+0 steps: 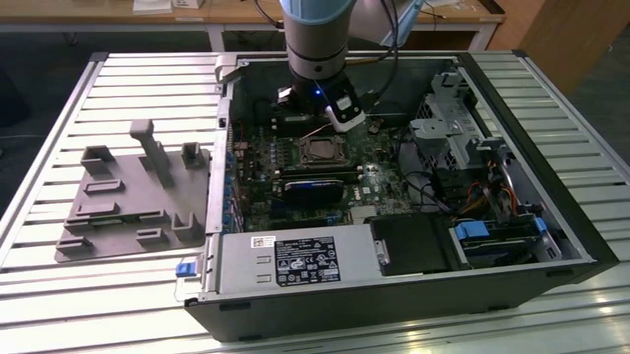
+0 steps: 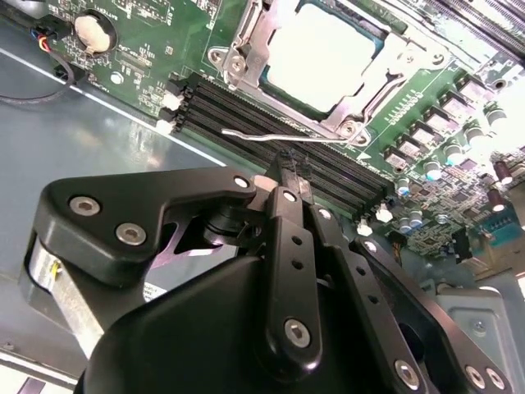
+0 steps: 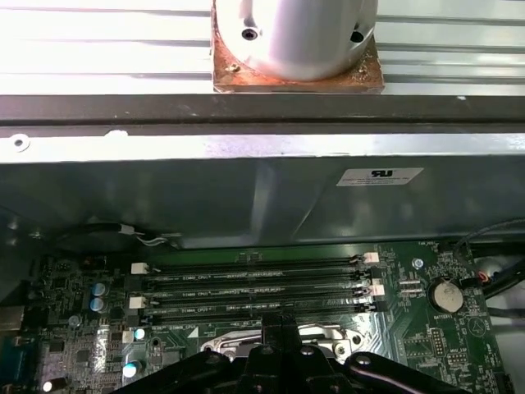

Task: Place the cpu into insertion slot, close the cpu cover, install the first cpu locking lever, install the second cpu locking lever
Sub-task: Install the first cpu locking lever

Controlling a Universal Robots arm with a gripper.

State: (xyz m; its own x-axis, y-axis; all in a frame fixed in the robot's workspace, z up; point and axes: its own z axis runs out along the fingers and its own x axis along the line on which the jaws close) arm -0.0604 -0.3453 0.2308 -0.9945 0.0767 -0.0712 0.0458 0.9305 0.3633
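Note:
The cpu [image 2: 318,56], pale silver-beige, lies in the insertion slot [image 1: 317,151] on the green board. The silvery cpu cover [image 2: 246,51] lies down around its edges. A thin wire locking lever [image 2: 262,135] runs along the socket's side, over the black memory slots [image 2: 246,111]. My gripper [image 2: 287,168] has its black fingers together, and the tips sit right beside that lever; whether they touch it is unclear. In the exterior view the gripper [image 1: 313,124] hangs just behind the socket. In the first wrist view the gripper [image 3: 279,324] is over the memory slots [image 3: 254,283].
The open computer case [image 1: 394,310] lies on a slatted table, with its metal wall [image 3: 262,197] close behind the gripper. A black card [image 1: 313,188], cables and drive cages [image 1: 462,140] crowd the board. A grey fixture [image 1: 133,195] stands at the exterior view's left.

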